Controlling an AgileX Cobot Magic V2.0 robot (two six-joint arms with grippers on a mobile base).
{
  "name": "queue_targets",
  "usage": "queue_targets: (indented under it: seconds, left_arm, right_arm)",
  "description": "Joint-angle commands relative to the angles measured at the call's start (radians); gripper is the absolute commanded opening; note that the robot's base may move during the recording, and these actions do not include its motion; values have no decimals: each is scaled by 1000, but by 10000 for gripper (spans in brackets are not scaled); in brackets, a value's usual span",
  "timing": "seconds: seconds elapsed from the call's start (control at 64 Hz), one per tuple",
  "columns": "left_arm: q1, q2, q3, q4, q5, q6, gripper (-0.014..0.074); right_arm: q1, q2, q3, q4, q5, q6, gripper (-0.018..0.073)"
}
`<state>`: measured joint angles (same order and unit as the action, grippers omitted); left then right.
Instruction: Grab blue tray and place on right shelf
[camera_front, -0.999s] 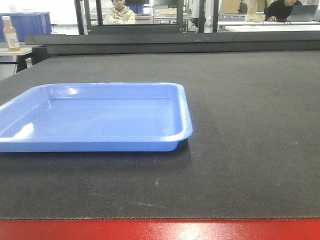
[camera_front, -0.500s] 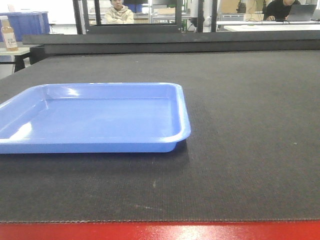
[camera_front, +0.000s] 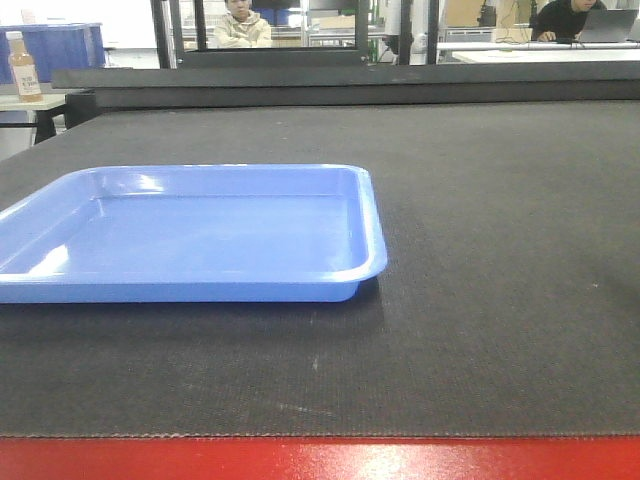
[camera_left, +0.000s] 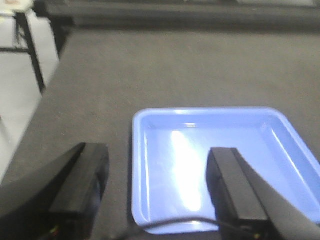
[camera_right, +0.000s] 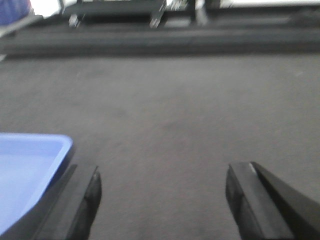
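Black-matted table up front, red edge nearest the camera. Just short of the blue tray, left gripper held high, spread wide: one finger over bare mat left of the tray, the other over the tray's floor, straddling its left rim, gripping nothing. Right gripper off the tray's right corner, likewise gaping and empty, over mat. Tray itself flat on the mat, unlifted, nothing inside. Beyond the tray, far left, a bottle and a dark-blue bin; a seated person further back. No steel shelf in sight. Judged from that: approach only, with grasp, lift, carry and placing all left to do.
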<state>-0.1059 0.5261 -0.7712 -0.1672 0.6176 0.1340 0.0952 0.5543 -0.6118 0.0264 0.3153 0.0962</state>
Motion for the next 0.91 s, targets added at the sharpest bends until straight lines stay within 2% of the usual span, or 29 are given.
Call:
queue_targets:
  seconds: [0.0, 0.141, 0.265, 0.39, 0.5, 0.593, 0.718, 0.89]
  left_arm:
    - [-27, 89, -76, -17, -31, 18, 373]
    - [-33, 230, -155, -17, 54, 18, 372]
    - [-33, 366, -222, 19, 118, 18, 372]
    - [-33, 504, -283, 60, 170, 9, 372]
    - [-26, 632, -339, 70, 223, -1, 371]
    - [2, 716, -390, 68, 261, -49, 371]
    - [37, 834, -452, 42, 279, -52, 371]
    - [37, 965, -518, 40, 298, -51, 370]
  right_arm:
    - [74, 97, -112, 12, -67, -1, 634]
    - [262, 286, -288, 13, 18, -1, 634]
    - [429, 477, -440, 13, 121, -1, 634]
    - [526, 688, -598, 13, 233, 0, 634]
    - [544, 856, -736, 10, 347, 39, 634]
    - [541, 983, -854, -26, 468, 149, 634]
    - [541, 1133, -1001, -142, 641, 348, 634]
    - [535, 1253, -1084, -180, 666, 422, 634]
